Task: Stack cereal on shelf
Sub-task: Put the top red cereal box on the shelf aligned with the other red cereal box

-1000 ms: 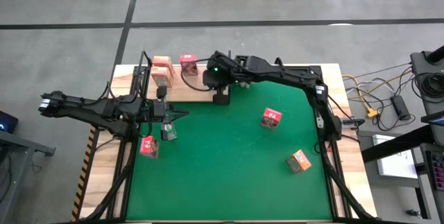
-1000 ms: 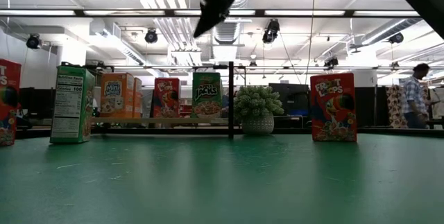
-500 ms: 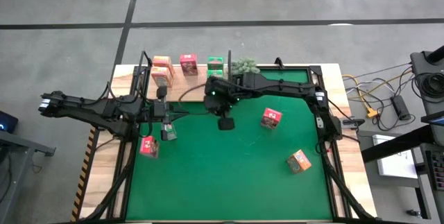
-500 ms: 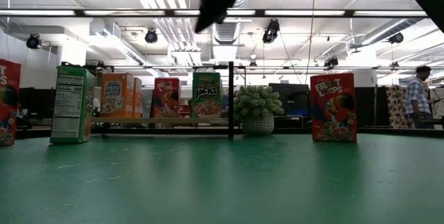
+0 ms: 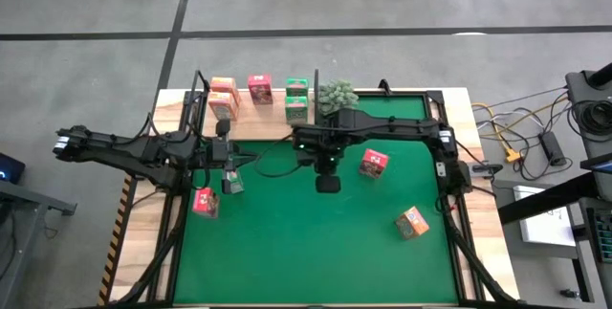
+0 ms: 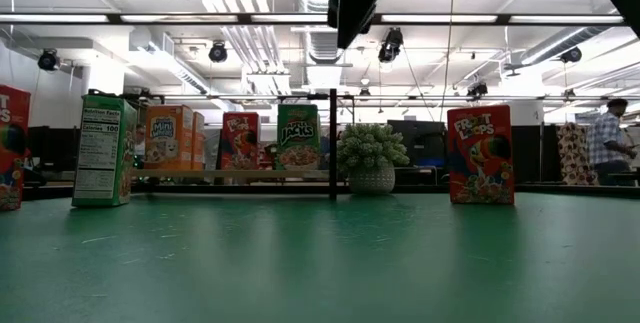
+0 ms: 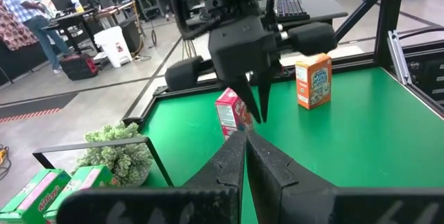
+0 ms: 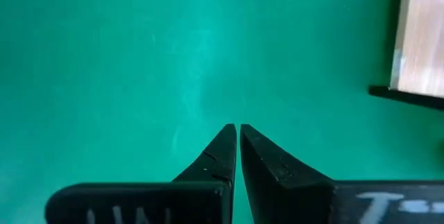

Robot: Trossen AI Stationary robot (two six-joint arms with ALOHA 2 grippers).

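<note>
From above, the right gripper hangs pinched shut and empty over the green mat, likely heading for the pink-red box beside it; the shelf carries cereal at the rear left; the left gripper waits shut; at table height, boxes read "Jacks" and "Minis".

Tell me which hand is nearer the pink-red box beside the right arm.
Right. The right hand hangs just left of that pink-red box in the high view; the left hand sits farther off toward the mat's left side.
</note>
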